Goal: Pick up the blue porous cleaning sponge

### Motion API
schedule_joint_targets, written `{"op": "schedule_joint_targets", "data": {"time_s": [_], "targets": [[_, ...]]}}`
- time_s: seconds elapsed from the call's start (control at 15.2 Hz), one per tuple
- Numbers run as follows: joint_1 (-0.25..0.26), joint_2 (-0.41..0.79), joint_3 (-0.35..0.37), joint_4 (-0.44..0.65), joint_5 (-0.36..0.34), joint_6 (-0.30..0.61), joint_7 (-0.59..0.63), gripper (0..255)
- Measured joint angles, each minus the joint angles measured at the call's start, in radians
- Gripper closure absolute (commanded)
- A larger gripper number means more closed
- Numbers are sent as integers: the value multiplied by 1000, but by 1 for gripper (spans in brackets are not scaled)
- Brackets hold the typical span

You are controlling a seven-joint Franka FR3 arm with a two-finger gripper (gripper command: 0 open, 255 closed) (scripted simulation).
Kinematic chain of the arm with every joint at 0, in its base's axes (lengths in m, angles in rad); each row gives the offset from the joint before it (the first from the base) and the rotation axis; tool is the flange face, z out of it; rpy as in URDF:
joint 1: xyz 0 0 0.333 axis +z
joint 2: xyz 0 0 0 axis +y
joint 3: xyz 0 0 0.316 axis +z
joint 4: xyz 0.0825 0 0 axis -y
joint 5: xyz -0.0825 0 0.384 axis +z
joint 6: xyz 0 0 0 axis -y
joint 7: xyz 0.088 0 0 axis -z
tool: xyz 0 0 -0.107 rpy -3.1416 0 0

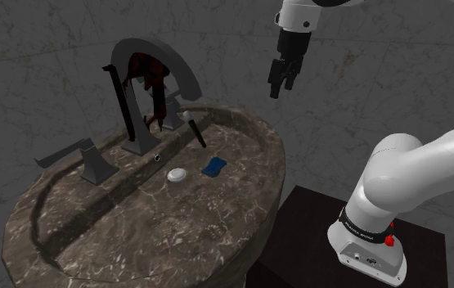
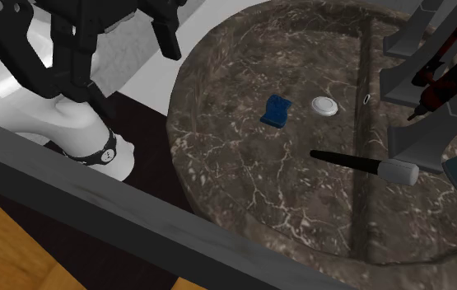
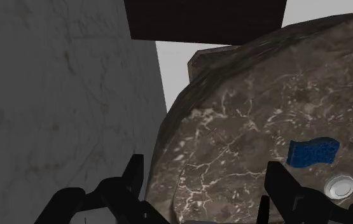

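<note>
A small blue sponge [image 1: 213, 167] lies flat inside the dark marble basin [image 1: 249, 188], just right of the white drain plug [image 1: 177, 174]. In the second exterior view the sponge [image 2: 276, 110] rests left of the plug [image 2: 325, 105]. My black gripper [image 1: 280, 87] hangs high in the air above the basin's back right rim, well clear of the sponge. Its fingers [image 3: 133, 175] stand apart with nothing between them. In the wrist view, the sponge [image 3: 313, 151] lies beyond the gripper [image 3: 207, 191], off to one side near the plug [image 3: 339, 186].
A dark arched faucet [image 1: 147, 74] with two lever handles [image 1: 86, 155] stands at the basin's back. A black stick with a pale tip [image 2: 365, 165] lies across the rim. Grey marbled wall [image 1: 37, 49] rises behind. My dark stand [image 1: 307, 221] sits right of the sink.
</note>
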Motion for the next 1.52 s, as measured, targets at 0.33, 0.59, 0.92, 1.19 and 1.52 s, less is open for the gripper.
{"op": "schedule_joint_targets", "data": {"time_s": [0.33, 0.59, 0.92, 1.19, 1.52], "targets": [[-13, -2, 92, -39, 52, 22, 164, 0], [-34, 46, 206, -59, 117, 71, 376, 0], [-63, 142, 360, -42, 193, 132, 653, 0], [-102, 254, 473, -1, 225, 191, 869, 0], [-168, 448, 609, 97, 210, 264, 1154, 0]]}}
